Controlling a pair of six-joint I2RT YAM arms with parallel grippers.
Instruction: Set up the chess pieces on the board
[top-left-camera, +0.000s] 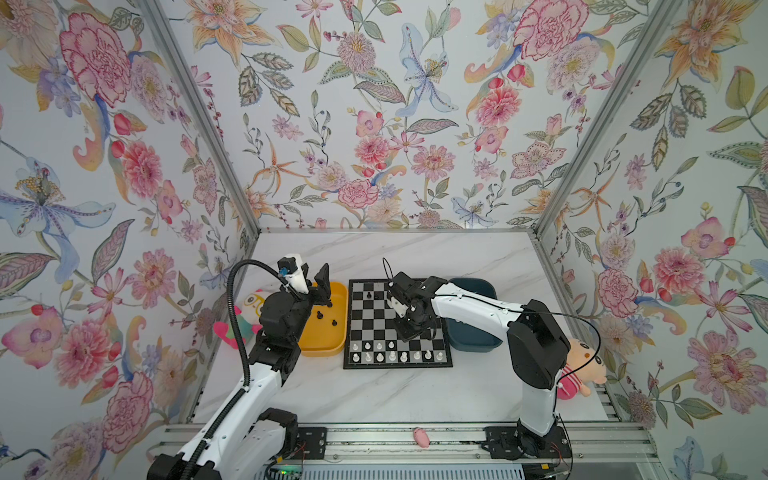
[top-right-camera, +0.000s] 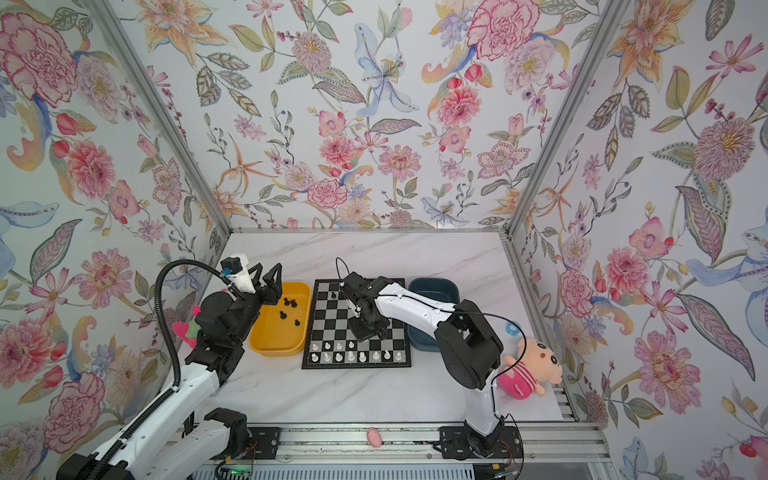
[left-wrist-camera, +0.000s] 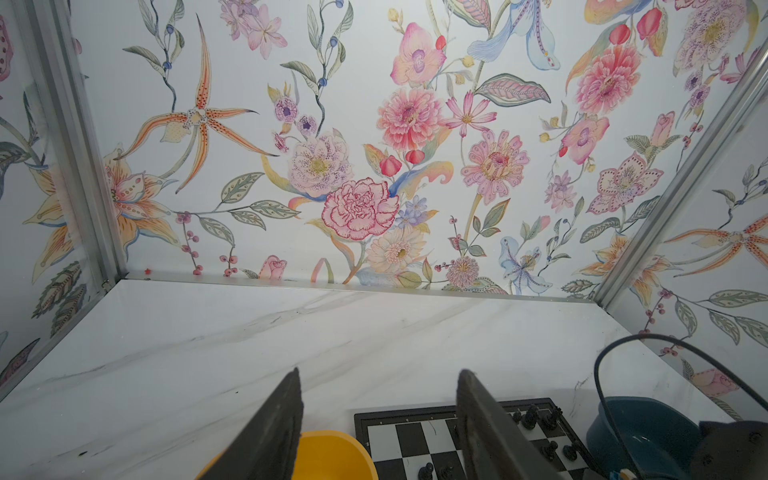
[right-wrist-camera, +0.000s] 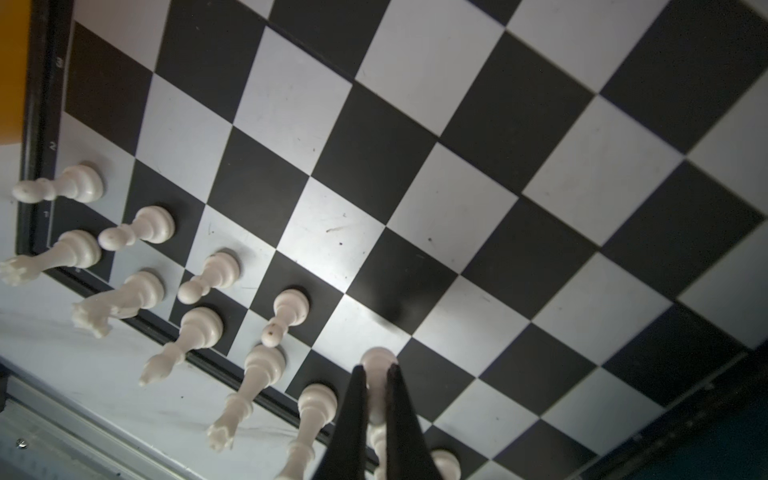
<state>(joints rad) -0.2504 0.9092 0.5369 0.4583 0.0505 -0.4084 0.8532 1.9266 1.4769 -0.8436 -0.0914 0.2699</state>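
Note:
The board (top-left-camera: 374, 329) lies mid-table and also shows in the right wrist view (right-wrist-camera: 415, 124). White chess pieces (top-left-camera: 392, 355) fill much of its two near rows. My right gripper (right-wrist-camera: 375, 368) is shut on a white pawn (right-wrist-camera: 376, 357), whose base is close over a light square beside the row of pawns; in both top views it (top-left-camera: 409, 334) points down over the board's right half. One black piece (top-left-camera: 369, 295) stands near the far edge, others (left-wrist-camera: 536, 415) at the far right corner. My left gripper (left-wrist-camera: 380, 372) hangs open and empty above the yellow tray (top-left-camera: 328, 347), where black pieces (top-right-camera: 286, 309) lie.
A dark blue tray (top-left-camera: 478, 286) sits right of the board, partly under my right arm. Plush toys lie at the left wall (top-left-camera: 249, 307) and at the right front (top-left-camera: 582, 365). A small pink object (top-left-camera: 421, 437) rests on the front rail.

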